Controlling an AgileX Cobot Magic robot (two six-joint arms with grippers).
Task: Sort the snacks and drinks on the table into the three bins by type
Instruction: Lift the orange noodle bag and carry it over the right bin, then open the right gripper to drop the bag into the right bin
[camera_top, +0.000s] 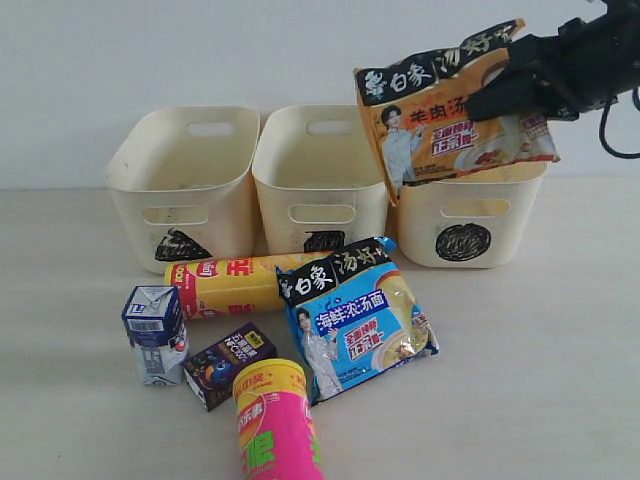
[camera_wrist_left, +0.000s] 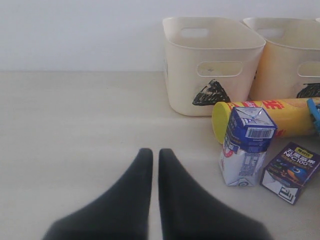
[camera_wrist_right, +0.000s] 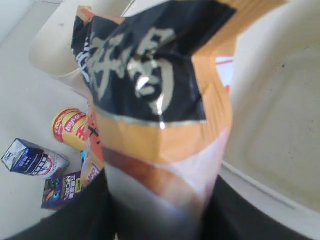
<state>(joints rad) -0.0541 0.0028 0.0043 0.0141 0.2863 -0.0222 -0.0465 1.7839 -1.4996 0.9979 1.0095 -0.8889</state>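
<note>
Exterior: right gripper (camera_top: 505, 85) clamps the orange noodle packet (camera_top: 440, 120) aloft over the circle-marked bin (camera_top: 470, 215); left wrist: left gripper (camera_wrist_left: 151, 165) closed on nothing above the table (camera_wrist_left: 75, 125), blue-and-white carton (camera_wrist_left: 247, 147) nearby; right wrist: packet pinched between both fingers, bin interior behind it.

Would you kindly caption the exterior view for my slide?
Right gripper holds the orange noodle packet above the circle-marked bin.
</note>
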